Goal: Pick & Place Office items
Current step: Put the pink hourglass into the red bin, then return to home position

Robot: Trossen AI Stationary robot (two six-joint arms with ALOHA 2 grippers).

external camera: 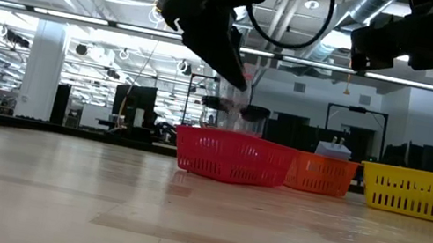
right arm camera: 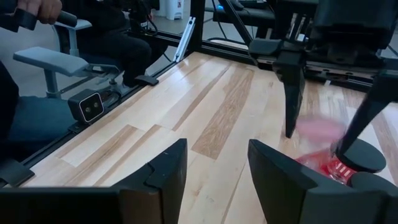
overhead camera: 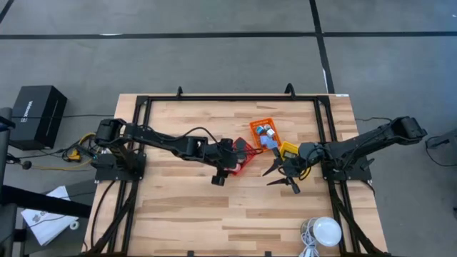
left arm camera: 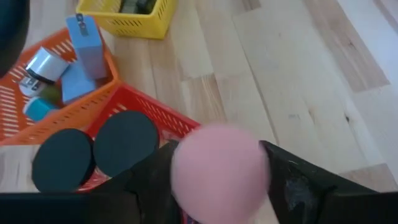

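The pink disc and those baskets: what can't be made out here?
- Pink disc: blurred in both wrist views, so whether the left fingers grip it is unclear.
- Yellow basket: contents cut off by the left wrist view's edge.
- Red basket: lower part of contents hidden by its wall in the low view.

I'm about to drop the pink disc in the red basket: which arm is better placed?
Left. Its tool carries the pink disc right above the red basket; the right tool is empty, beside the yellow basket.

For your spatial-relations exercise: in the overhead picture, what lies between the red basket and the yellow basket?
The orange basket, holding blue blocks, sits between the red basket and the yellow basket; the high view shows this, the low view agrees.
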